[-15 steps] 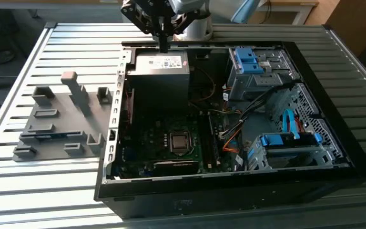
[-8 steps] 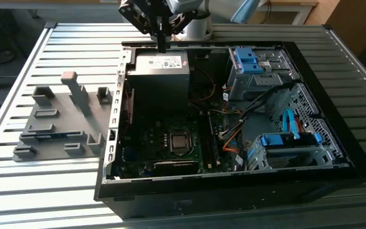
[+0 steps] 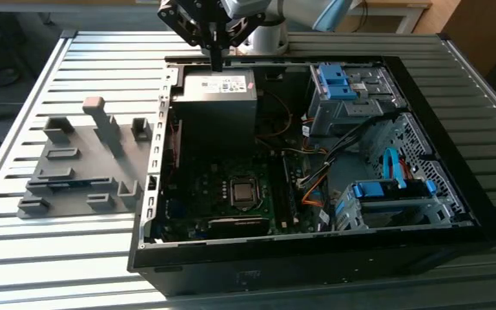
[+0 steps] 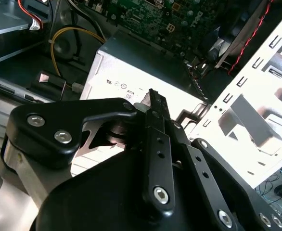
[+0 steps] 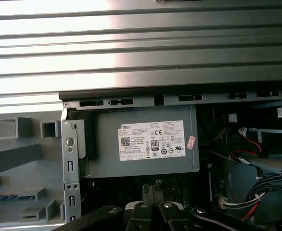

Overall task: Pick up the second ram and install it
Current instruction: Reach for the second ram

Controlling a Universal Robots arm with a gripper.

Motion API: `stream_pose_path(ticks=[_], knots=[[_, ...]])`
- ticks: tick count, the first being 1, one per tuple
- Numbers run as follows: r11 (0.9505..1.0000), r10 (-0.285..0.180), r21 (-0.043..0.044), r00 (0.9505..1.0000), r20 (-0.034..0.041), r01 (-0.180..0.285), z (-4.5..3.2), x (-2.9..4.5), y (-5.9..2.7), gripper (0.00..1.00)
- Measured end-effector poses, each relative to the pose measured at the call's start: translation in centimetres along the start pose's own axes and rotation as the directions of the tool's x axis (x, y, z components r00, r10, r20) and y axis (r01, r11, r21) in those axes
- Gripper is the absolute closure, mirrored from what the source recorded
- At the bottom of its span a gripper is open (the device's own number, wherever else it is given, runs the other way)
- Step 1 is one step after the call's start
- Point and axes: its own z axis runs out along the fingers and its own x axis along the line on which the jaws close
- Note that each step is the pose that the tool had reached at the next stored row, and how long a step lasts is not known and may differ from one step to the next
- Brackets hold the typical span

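Note:
My gripper [image 3: 216, 62] hangs over the far edge of the open computer case [image 3: 454, 168], just above the grey power supply [image 3: 216, 87]. Its fingertips [image 4: 153, 98] are pressed together with nothing between them, and in the first wrist view the gripper [image 5: 153, 190] points at the power supply [image 5: 146, 142]. A thin blue stick with dark chips, the second ram [image 5: 8, 198], lies in a slot of the grey holder [image 5: 16, 156]. In the exterior view the second ram [image 3: 62, 183] sits on that holder [image 3: 80, 161], well off to the exterior view's left of the gripper.
The case lies open on a slatted metal table [image 3: 24, 252]. Inside are the motherboard [image 3: 230, 194], bundled cables [image 3: 321, 174] and blue-latched drive bays [image 3: 338, 84]. The case's side wall [image 3: 163, 129] stands between the holder and the interior.

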Motion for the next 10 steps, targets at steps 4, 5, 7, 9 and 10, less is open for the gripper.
stream_pose_path(ticks=[4, 5, 7, 9, 10], knots=[[1.0000, 0.000, 0.0000, 1.0000, 0.0000, 0.000, 0.00, 0.15, -0.01, 0.89], [1.0000, 0.000, -0.0001, 1.0000, 0.0001, 0.000, 0.00, 0.19, -0.02, 0.89], [1.0000, 0.000, -0.0001, 1.0000, 0.0000, 0.000, 0.00, 0.26, -0.02, 0.89], [1.0000, 0.000, 0.0000, 1.0000, 0.0000, 0.000, -0.01, 0.34, -0.03, 0.89], [1.0000, 0.000, 0.0000, 1.0000, 0.0000, 0.000, -0.01, 0.38, -0.03, 0.89]])
